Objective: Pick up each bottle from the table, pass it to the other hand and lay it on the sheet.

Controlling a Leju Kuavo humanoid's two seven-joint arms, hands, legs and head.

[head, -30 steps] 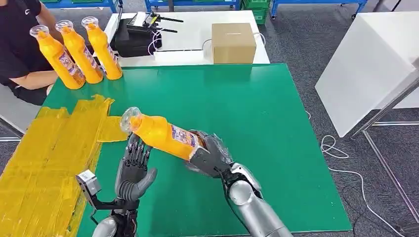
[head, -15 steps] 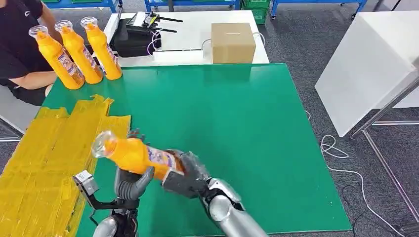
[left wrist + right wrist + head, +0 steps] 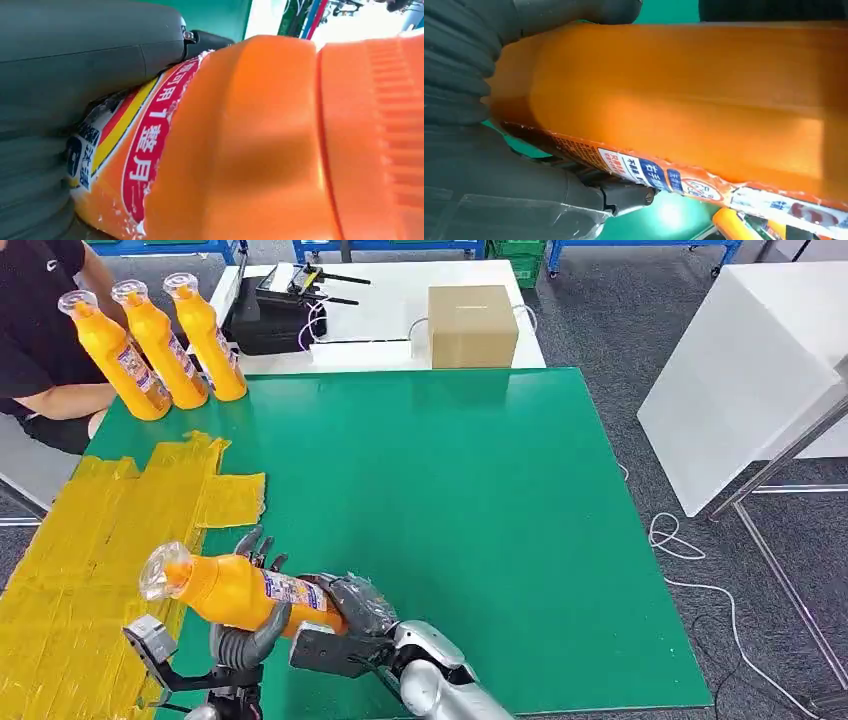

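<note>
An orange bottle (image 3: 235,590) with a clear cap lies tilted above the near-left of the green table (image 3: 480,490), cap toward the yellow sheet (image 3: 90,540). My right hand (image 3: 350,620) grips its base end, and the right wrist view shows that hand (image 3: 474,150) wrapped on the bottle (image 3: 674,100). My left hand (image 3: 250,640) is under and behind the bottle's middle, its fingers (image 3: 255,543) sticking up past it. The bottle (image 3: 250,140) presses against the left hand (image 3: 65,65) in the left wrist view. Three more orange bottles (image 3: 160,335) stand at the far left corner.
A person (image 3: 35,330) in black sits at the far left beside the standing bottles. Behind the green table are a cardboard box (image 3: 472,325) and black devices (image 3: 275,310) on a white table. A white panel (image 3: 740,370) and cables stand to the right.
My right hand has carried the bottle down and to the left, onto my left hand. The cap now hangs over the sheet's edge. The left hand's fingers have closed partway.
</note>
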